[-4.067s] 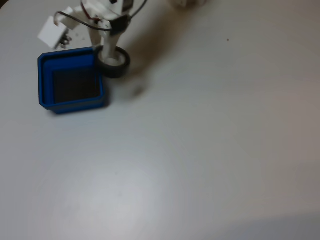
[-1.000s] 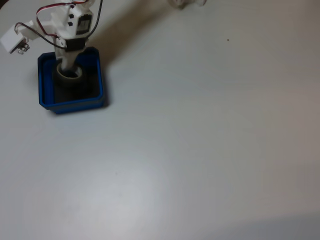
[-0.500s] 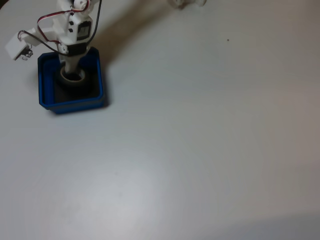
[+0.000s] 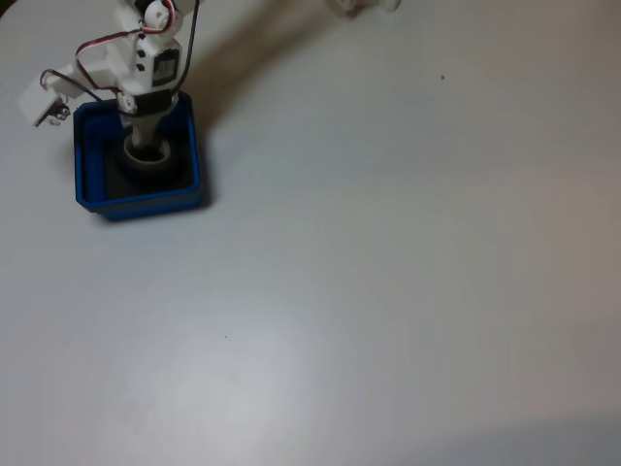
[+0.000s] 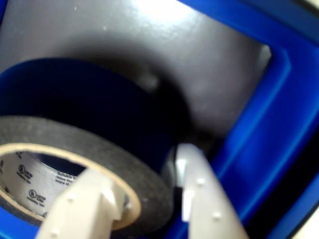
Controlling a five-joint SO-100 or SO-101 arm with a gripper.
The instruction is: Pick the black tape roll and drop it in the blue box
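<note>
The blue box point(image 4: 146, 203) sits at the upper left of the table in the fixed view. My gripper point(image 4: 146, 148) reaches down into it from above, shut on the black tape roll point(image 4: 147, 158). In the wrist view one finger sits inside the pale core and the other point(image 5: 199, 199) outside, with the roll's black wall point(image 5: 124, 164) pinched between them. My gripper point(image 5: 142, 167) holds the roll low inside the box, close to its blue wall point(image 5: 279, 124) and above the dark floor point(image 5: 149, 45). Whether the roll touches the floor I cannot tell.
The pale table point(image 4: 388, 291) stretches wide and bare to the right of and below the box. A white part of the arm with red and black wires point(image 4: 44, 97) sticks out past the box's upper left corner. A small white object point(image 4: 364, 5) lies at the top edge.
The gripper with the roll has shifted left and down into the box. 4.1 s ago it held the roll just outside the box's upper right corner.
</note>
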